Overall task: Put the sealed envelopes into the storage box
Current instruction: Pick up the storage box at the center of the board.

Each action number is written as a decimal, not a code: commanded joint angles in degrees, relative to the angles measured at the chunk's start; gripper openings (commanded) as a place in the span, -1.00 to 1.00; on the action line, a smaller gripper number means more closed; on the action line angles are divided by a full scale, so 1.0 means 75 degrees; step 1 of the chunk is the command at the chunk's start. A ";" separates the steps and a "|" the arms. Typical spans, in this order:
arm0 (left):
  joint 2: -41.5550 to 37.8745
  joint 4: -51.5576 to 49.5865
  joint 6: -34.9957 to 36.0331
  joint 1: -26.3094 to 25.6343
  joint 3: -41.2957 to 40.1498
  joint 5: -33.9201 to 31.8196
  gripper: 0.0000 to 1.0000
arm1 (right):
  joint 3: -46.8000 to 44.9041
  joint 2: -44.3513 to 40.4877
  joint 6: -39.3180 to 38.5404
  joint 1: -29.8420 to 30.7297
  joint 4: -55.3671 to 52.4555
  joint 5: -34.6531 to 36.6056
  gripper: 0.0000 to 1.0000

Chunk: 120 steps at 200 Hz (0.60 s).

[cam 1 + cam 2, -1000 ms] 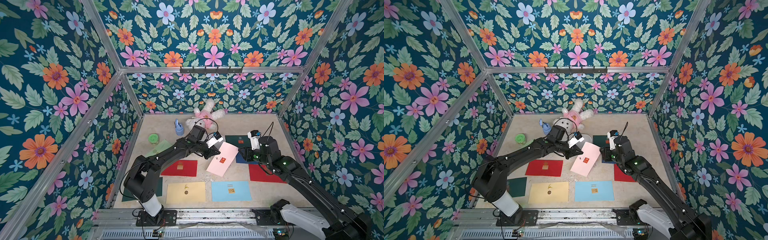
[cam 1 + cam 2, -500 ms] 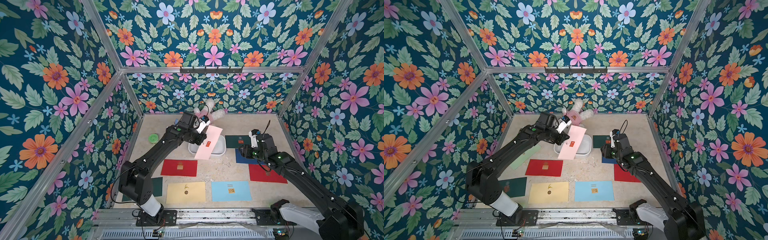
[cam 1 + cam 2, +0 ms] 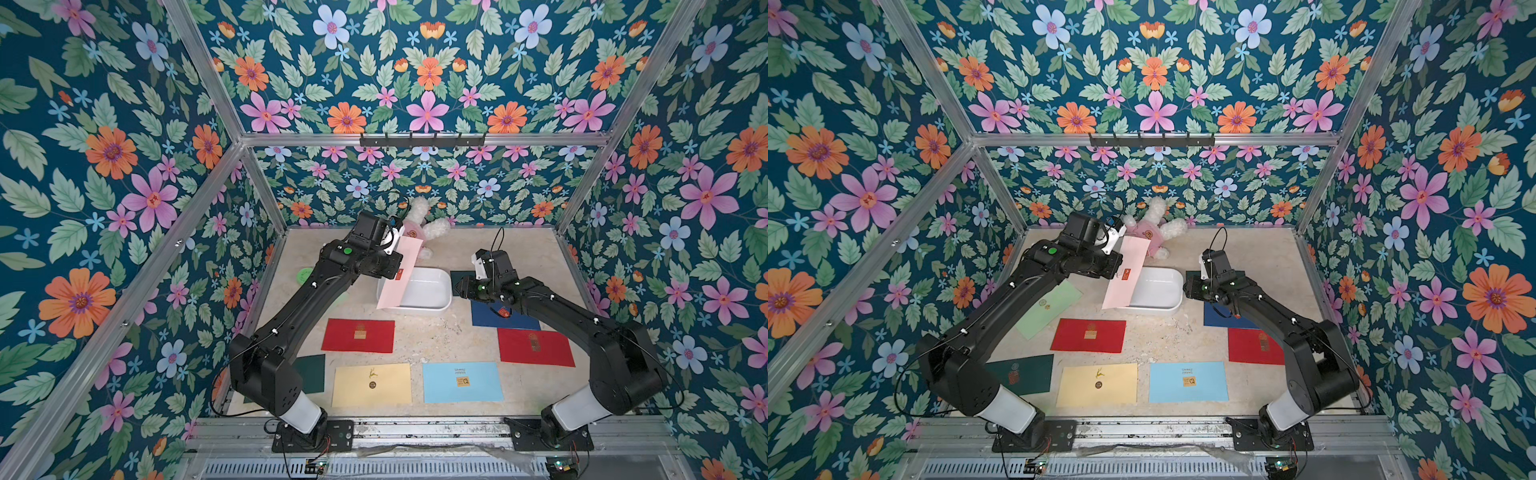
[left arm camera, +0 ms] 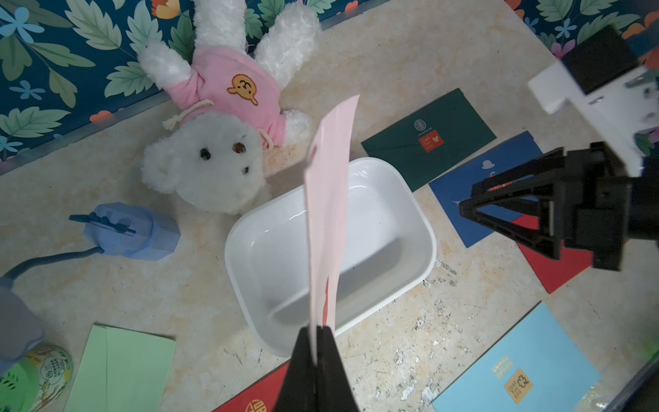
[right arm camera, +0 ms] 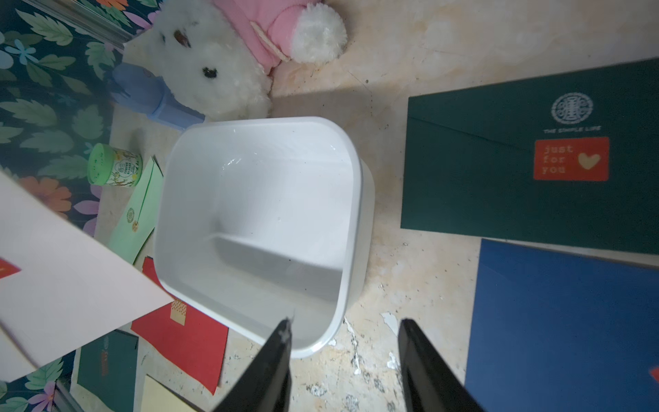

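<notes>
My left gripper (image 4: 318, 331) is shut on the edge of a pink envelope (image 3: 398, 276), held on edge and tilted over the near left part of the white storage box (image 3: 446, 291). The box is empty in the left wrist view (image 4: 271, 249). My right gripper (image 5: 344, 324) stands open just right of the box (image 5: 249, 199), level with its near corner, holding nothing. Flat on the table lie two red envelopes (image 3: 358, 336) (image 3: 536, 347) and yellow (image 3: 371, 384), light blue (image 3: 461, 381), navy (image 3: 486, 313), light green (image 3: 1050, 305) and dark green (image 3: 1025, 372) envelopes.
A second dark green envelope (image 5: 499, 171) lies behind the right gripper. A white plush toy in pink (image 3: 419, 232) lies against the back wall behind the box. A blue tool (image 4: 132, 232) and a green-lidded jar (image 3: 304, 275) stand at the back left. Flowered walls close three sides.
My left arm has carried the pink envelope from the middle of the table back and left, then over the box's left part. The right gripper has moved left and back, closer to the box.
</notes>
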 commanded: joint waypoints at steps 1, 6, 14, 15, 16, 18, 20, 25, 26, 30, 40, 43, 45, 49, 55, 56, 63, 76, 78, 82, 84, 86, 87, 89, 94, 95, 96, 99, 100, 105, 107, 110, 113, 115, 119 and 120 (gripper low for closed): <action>-0.0058 -0.0193 -0.0082 0.0018 0.0060 -0.0074 -1.00 | 0.0222 0.0371 -0.0108 0.0024 0.0091 -0.0071 0.01; -0.0058 -0.0189 -0.0087 0.0018 0.0071 -0.0057 -1.00 | 0.0271 0.0379 -0.0121 0.0029 0.0092 -0.0064 0.01; -0.0058 -0.0192 -0.0108 0.0018 0.0074 -0.0033 -1.00 | 0.0335 0.0766 -0.0129 0.0045 0.0115 -0.0095 0.01; -0.0058 -0.0188 -0.0106 0.0018 0.0073 -0.0030 -1.00 | 0.0344 0.0778 -0.0131 0.0047 0.0124 -0.0096 0.01; -0.0058 -0.0186 -0.0111 0.0018 0.0072 -0.0023 -1.00 | 0.0354 0.0796 -0.0131 0.0048 0.0123 -0.0097 0.01; -0.0058 -0.0193 -0.0114 0.0018 0.0080 -0.0017 -1.00 | 0.0367 0.0838 -0.0132 0.0049 0.0128 -0.0103 0.01; -0.0052 -0.0192 -0.0127 0.0018 0.0082 -0.0016 -1.00 | 0.0394 0.0872 -0.0132 0.0055 0.0123 -0.0108 0.00; -0.0047 -0.0189 -0.0129 0.0018 0.0095 -0.0004 -1.00 | 0.0457 0.0980 -0.0145 0.0083 0.0103 -0.0115 -0.01; -0.0041 -0.0192 -0.0128 0.0018 0.0095 -0.0004 -1.00 | 0.0475 0.1002 -0.0150 0.0083 0.0100 -0.0118 -0.01; -0.0029 -0.0202 -0.0137 0.0018 0.0107 -0.0009 -1.00 | 0.0524 0.1078 -0.0164 0.0103 0.0093 -0.0128 -0.03; -0.0013 -0.0220 -0.0164 0.0018 0.0139 -0.0035 -1.00 | 0.0643 0.1264 -0.0202 0.0153 0.0038 -0.0110 -0.07; -0.0011 -0.0219 -0.0164 0.0018 0.0162 -0.0040 -1.00 | 0.0680 0.1315 -0.0202 0.0160 0.0035 -0.0110 -0.09; -0.0002 -0.0231 -0.0163 0.0018 0.0170 -0.0039 -1.00 | 0.0695 0.1349 -0.0202 0.0171 0.0021 -0.0110 -0.10; 0.0000 -0.0239 -0.0170 0.0014 0.0195 -0.0053 -1.00 | 0.0724 0.1415 -0.0211 0.0185 0.0019 -0.0110 -0.14; 0.0001 -0.0243 -0.0174 0.0018 0.0219 -0.0067 -1.00 | 0.0776 0.1507 -0.0214 0.0198 -0.0004 -0.0111 -0.18; 0.0001 -0.0248 -0.0174 0.0018 0.0215 -0.0070 -1.00 | 0.0781 0.1517 -0.0214 0.0200 -0.0011 -0.0110 -0.19; 0.0012 -0.0267 -0.0177 0.0018 0.0260 -0.0096 -1.00 | 0.0830 0.1602 -0.0214 0.0209 -0.0035 -0.0099 -0.27; 0.0034 -0.0327 -0.0175 0.0018 0.0335 -0.0118 -1.00 | 0.0855 0.1687 -0.0214 0.0212 -0.0054 -0.0054 -0.42; 0.0035 -0.0331 -0.0174 0.0018 0.0348 -0.0120 -1.00 | 0.0856 0.1688 -0.0214 0.0213 -0.0028 -0.0034 -0.45; 0.0043 -0.0341 -0.0178 0.0018 0.0368 -0.0133 -1.00 | 0.0855 0.1681 -0.0205 0.0212 -0.0041 -0.0011 -0.49; 0.0046 -0.0355 -0.0178 0.0018 0.0368 -0.0147 -1.00 | 0.0850 0.1680 -0.0203 0.0213 -0.0042 0.0000 -0.51; 0.0047 -0.0367 -0.0181 0.0018 0.0377 -0.0145 -1.00 | 0.0843 0.1675 -0.0211 0.0213 -0.0051 0.0006 -0.53; 0.0059 -0.0363 -0.0183 0.0018 0.0377 -0.0150 -1.00 | 0.0849 0.1672 -0.0213 0.0213 -0.0053 0.0013 -0.54; 0.0065 -0.0360 -0.0176 0.0018 0.0391 -0.0154 -1.00 | 0.0851 0.1672 -0.0214 0.0204 -0.0060 0.0024 -0.56; 0.0093 -0.0389 -0.0154 0.0018 0.0404 -0.0164 -1.00 | 0.0867 0.1677 -0.0224 0.0213 -0.0102 0.0058 -0.61; 0.0099 -0.0398 -0.0147 0.0018 0.0414 -0.0166 -1.00 | 0.0873 0.1673 -0.0225 0.0207 -0.0113 0.0062 -0.62; 0.0097 -0.0408 -0.0149 0.0018 0.0412 -0.0173 -1.00 | 0.0876 0.1677 -0.0231 0.0210 -0.0125 0.0064 -0.62; 0.0111 -0.0415 -0.0131 0.0018 0.0432 -0.0171 -1.00 | 0.0886 0.1659 -0.0245 0.0204 -0.0135 0.0085 -0.65; 0.0120 -0.0422 -0.0123 0.0018 0.0433 -0.0169 -1.00 | 0.0895 0.1664 -0.0247 0.0203 -0.0147 0.0093 -0.66; 0.0159 -0.0460 -0.0073 0.0018 0.0461 -0.0167 -1.00 | 0.0921 0.1658 -0.0280 0.0207 -0.0216 0.0121 -0.70; 0.0178 -0.0475 -0.0055 0.0018 0.0471 -0.0167 -1.00 | 0.0925 0.1657 -0.0298 0.0212 -0.0235 0.0138 -0.71; 0.0212 -0.0512 -0.0024 0.0018 0.0499 -0.0167 -1.00 | 0.0944 0.1667 -0.0323 0.0220 -0.0276 0.0156 -0.73; 0.0253 -0.0553 0.0016 0.0018 0.0531 -0.0167 -1.00 | 0.0961 0.1651 -0.0346 0.0214 -0.0312 0.0176 -0.76; 0.0274 -0.0586 0.0061 0.0018 0.0547 -0.0159 -1.00 | 0.0967 0.1647 -0.0355 0.0208 -0.0335 0.0196 -0.77; 0.0328 -0.0653 0.0144 0.0018 0.0590 -0.0120 -1.00 | 0.0993 0.1634 -0.0387 0.0207 -0.0376 0.0225 -0.80; 0.0352 -0.0670 0.0161 0.0018 0.0600 -0.0109 -1.00 | 0.0995 0.1628 -0.0400 0.0204 -0.0385 0.0234 -0.81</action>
